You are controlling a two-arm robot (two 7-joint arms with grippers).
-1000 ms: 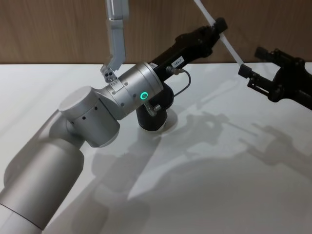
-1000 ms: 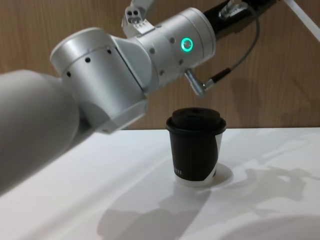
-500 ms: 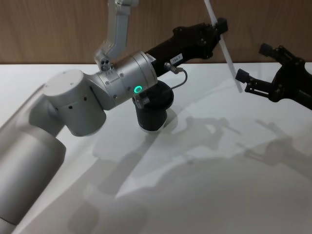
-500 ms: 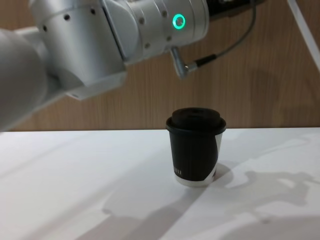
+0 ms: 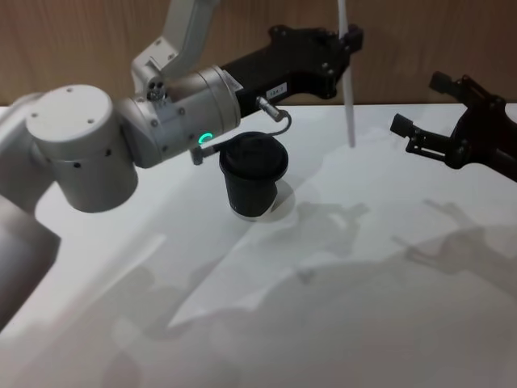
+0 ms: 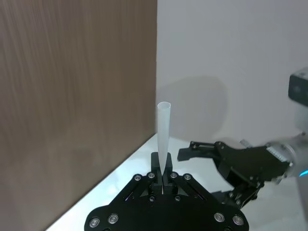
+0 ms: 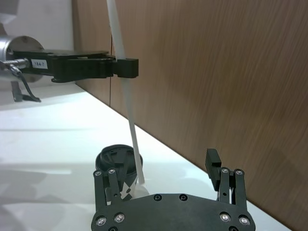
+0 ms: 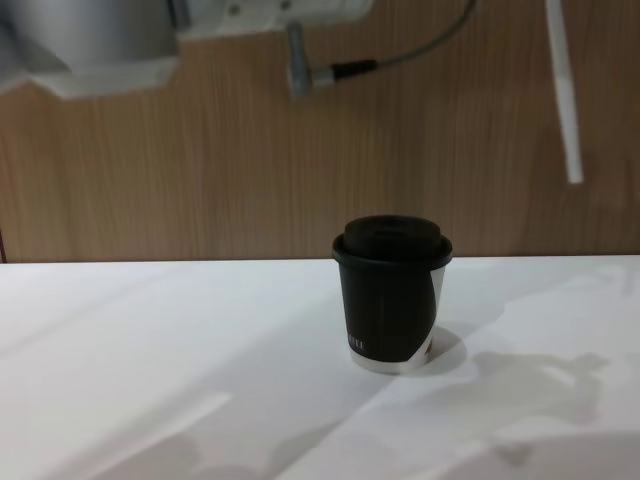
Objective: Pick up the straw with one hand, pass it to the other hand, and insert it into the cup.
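while the left gripper [image 5: 350,39] pinches the straw [image 5: 349,105] nearly upright by the far edge of the table [image 5: 363,323], its lower end hangs free above and right of the cup [image 5: 253,179]. the right gripper [image 5: 420,105] hangs open farther right, apart from both.

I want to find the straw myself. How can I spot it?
Start at the black cup on the white table. Up to its right, the left tool grips the straw, short of the open right tool. It is the one thin white stick, standing upright.
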